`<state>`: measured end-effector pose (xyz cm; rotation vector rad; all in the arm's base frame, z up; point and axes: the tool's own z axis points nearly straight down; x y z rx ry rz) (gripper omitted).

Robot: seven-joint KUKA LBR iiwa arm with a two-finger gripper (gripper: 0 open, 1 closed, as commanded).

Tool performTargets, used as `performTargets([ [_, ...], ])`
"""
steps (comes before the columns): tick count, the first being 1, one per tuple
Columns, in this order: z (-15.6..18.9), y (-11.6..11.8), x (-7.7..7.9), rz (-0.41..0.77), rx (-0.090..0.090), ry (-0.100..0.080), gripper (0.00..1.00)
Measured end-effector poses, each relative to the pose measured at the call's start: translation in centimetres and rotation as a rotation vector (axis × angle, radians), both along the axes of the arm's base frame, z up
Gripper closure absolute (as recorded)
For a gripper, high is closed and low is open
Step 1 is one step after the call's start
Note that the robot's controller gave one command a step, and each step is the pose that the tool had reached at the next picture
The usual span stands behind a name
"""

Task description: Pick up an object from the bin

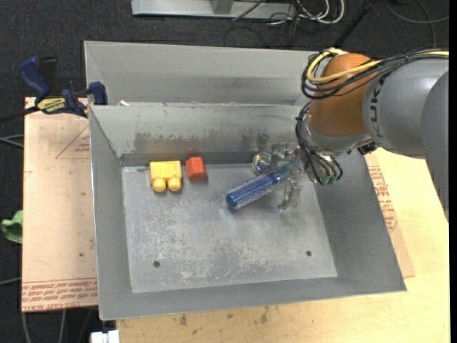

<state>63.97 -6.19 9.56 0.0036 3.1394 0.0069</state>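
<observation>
Over the right-centre of the bin (pixel 214 256) floor I've got the gripper (pixel 288 186), hanging off the arm (pixel 410 106) that comes in from the right. It sits right at the upper-right end of a blue ribbed stick (pixel 250 190), prob. a handle of some sort, which lies flat and slanted, low end to the left, high end up against the gripper. Jaws: can't tell if they're open, closed or round the stick's tip, as the wrist hardware hides that spot.

A small shiny bit (pixel 263 161) shows just up-left of the gripper, near the back wall. I can't tell whether it's a loose item or part of the tool.

Other items, well apart from the gripper, at the back-left of the floor:
- yellow block (pixel 166 175) w/ two round knobs on its near side
- orange cube (pixel 196 168) just beside it on the right, v. close, maybe touching.

Writing: grey arm casing carries dark letters, "KU" readable next to the orange cover (pixel 343 98); the rest of the word curves out of sight. Yellow and black cables (pixel 318 73) loop round the top of that cover.
</observation>
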Motion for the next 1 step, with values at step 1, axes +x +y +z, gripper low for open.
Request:
performTargets([
  [1,-2.57,6.77,-2.19,0.076,0.0,0.004,0.0],
])
